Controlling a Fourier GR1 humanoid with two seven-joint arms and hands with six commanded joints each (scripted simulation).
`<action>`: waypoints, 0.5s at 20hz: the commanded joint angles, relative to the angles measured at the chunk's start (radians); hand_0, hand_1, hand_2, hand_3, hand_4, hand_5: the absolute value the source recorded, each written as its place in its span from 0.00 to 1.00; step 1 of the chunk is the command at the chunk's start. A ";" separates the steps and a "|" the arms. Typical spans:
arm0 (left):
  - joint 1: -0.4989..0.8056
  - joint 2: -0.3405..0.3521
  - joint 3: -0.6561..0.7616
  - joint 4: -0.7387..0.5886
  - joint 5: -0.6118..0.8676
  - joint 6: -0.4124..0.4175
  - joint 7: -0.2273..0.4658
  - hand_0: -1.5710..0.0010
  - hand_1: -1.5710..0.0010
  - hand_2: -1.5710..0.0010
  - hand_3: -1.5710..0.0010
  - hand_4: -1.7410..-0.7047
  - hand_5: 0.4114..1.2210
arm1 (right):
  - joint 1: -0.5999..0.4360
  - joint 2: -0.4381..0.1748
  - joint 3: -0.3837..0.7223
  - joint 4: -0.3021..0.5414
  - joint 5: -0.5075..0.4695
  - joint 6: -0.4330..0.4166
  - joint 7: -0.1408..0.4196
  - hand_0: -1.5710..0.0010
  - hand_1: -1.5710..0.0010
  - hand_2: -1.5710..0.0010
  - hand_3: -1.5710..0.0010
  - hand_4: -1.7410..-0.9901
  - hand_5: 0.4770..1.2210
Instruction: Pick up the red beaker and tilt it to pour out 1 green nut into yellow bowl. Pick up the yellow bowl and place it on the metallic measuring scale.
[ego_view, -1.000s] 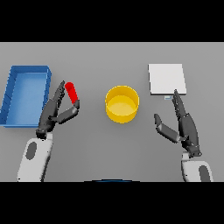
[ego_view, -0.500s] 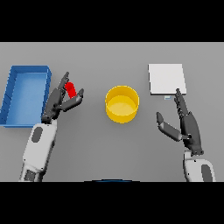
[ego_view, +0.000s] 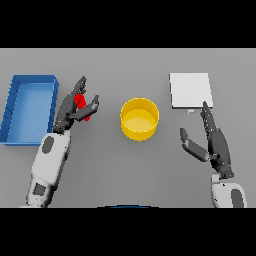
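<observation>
Left hand (ego_view: 75, 106) fingers curling round red beaker (ego_view: 82, 107), left-centre frame; looks light, rigid, slippery — grip mid-body. Right hand (ego_view: 212, 142) open, lower right.

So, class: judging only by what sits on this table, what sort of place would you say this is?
Probably a lab-style weighing bench: a red beaker in the left hand, a yellow bowl mid-table, and a flat metallic measuring scale beyond the right hand.

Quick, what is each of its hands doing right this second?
Left hand: closing around the red beaker, fingers and thumb on either side of it.
Right hand: open, holding nothing, below the scale.
</observation>
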 joint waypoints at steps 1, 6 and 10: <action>-0.009 -0.008 0.010 0.014 0.006 0.011 0.007 0.84 0.82 0.80 0.86 0.29 0.47 | 0.000 0.000 -0.005 0.007 -0.009 0.004 -0.004 1.00 1.00 1.00 1.00 0.60 0.28; -0.019 -0.029 0.006 0.046 -0.050 0.093 -0.031 0.29 0.28 0.28 0.28 0.29 0.83 | 0.007 0.010 0.005 -0.001 -0.005 0.003 -0.006 1.00 1.00 1.00 1.00 0.60 0.28; -0.008 -0.037 0.014 0.032 -0.051 0.098 -0.066 0.12 0.12 0.11 0.12 0.18 0.89 | -0.011 0.013 -0.001 0.026 -0.013 0.005 -0.004 1.00 1.00 1.00 1.00 0.58 0.28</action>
